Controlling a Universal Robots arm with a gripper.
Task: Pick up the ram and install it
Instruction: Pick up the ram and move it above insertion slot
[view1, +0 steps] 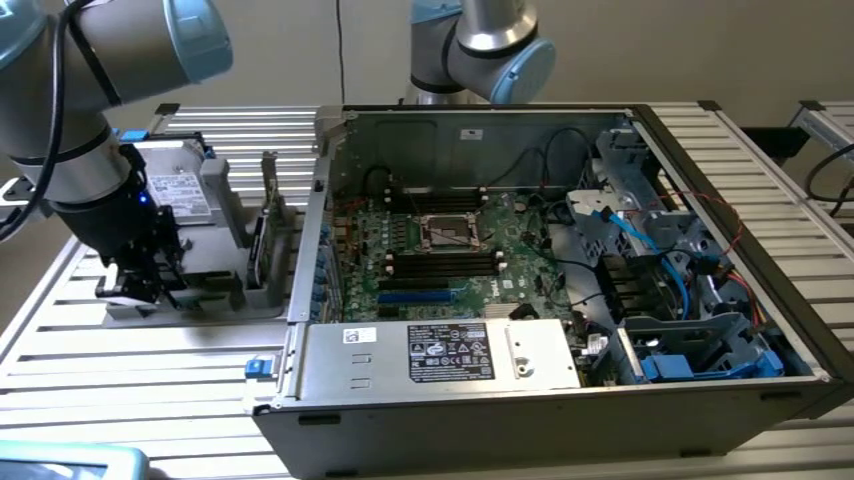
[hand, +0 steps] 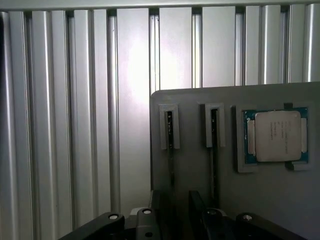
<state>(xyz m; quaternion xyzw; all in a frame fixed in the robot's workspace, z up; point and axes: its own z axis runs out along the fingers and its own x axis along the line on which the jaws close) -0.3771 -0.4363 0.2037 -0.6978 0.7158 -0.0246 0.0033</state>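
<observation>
Aluminium ribbed table (hand: 75, 125) bare beside grey tray (hand: 190, 170) | gripper (hand: 179, 199) low over tray, jaws apart, nothing clamped | ram (hand: 170, 131) edge-up in tray slot, second stick (hand: 214, 130) just beside | judged light, stiff, thin, fragile: pinch flat faces near top edge, off contacts | CPU (hand: 277, 136) in tray pocket, clearance tight

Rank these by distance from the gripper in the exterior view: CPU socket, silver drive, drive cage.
From the gripper:
1. silver drive: close by, outside the case, on the exterior view's left.
2. CPU socket: middle of the motherboard, inside the case.
3. drive cage: the case's far end, on the exterior view's right.
</observation>
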